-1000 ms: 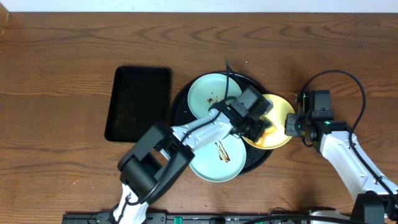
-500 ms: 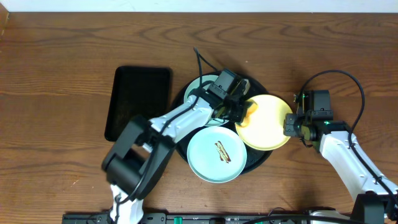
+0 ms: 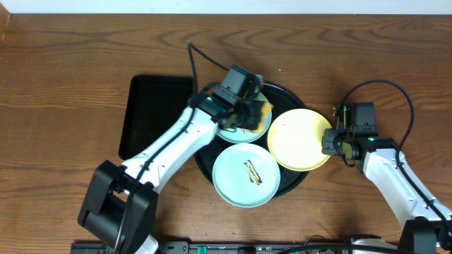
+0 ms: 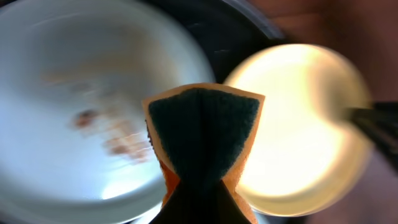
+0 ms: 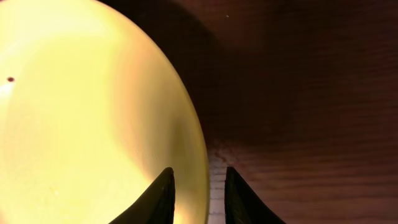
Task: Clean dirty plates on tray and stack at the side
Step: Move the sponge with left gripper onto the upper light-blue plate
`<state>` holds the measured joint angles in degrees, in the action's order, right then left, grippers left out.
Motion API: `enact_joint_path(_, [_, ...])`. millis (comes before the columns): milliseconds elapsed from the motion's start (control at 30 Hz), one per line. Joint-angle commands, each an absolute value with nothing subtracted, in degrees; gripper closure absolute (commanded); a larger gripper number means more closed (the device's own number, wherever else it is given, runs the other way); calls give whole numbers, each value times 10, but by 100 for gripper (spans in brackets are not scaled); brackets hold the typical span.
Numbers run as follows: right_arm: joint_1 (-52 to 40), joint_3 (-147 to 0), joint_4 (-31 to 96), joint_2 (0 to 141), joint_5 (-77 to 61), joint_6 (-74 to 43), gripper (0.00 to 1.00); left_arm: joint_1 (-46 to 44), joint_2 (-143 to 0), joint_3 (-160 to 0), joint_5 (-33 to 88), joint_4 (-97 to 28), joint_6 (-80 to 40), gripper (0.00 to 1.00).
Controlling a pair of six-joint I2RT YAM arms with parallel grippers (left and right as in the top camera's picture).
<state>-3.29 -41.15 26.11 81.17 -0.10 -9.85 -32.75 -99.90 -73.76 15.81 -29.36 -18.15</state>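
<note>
While the left arm reaches across the near right corner of the rectangular black tray (image 3: 152, 116), it hides much of the far mint plate (image 4: 68, 81) from overhead. The left gripper (image 3: 248, 113) is clamped on a folded sponge (image 4: 202, 130), green face toward the wrist camera, orange edges showing, above that plate's right side. Brown smears (image 4: 118, 140) are blurred there.

The yellow plate (image 3: 298, 139) lies on the right of the round black tray (image 3: 282, 99) and overhangs its rim toward the right gripper (image 3: 329, 141). Its fingers are slightly parted and straddle the plate's right edge; a sliver of wooden table (image 3: 70, 49) shows beside the outer one.

The near mint plate (image 3: 247, 176) lies on the tray's near side, unobstructed. Its one brown streak (image 3: 252, 171) runs diagonally, far-left to near-right.

All plates lie flat and face up; being round, they have no long axis. The rectangular tray's long side runs near to far.

Count: three plates (two mint, one yellow), two trays, one sponge.
</note>
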Motion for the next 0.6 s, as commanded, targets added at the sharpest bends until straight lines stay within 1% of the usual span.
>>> enact_joint_path(0, [-34, -410, 262, 814, -11, -98, 76, -296, -994, -738, 96, -315, -176, 93])
enact_joint_path(100, [-34, -403, 260, 817, -11, -98, 83, -269, -994, -737, 96, -333, -176, 92])
enact_joint_path(200, [-34, -403, 256, 820, -11, -98, 96, -246, -994, -737, 96, -346, -176, 93])
enact_joint_path(233, [-34, -403, 255, 820, -11, -98, 99, -242, -994, -737, 96, -351, -176, 93])
enact_joint_path(567, [-34, -424, 232, 798, 20, -81, 99, -229, -994, -737, 95, -389, -176, 92])
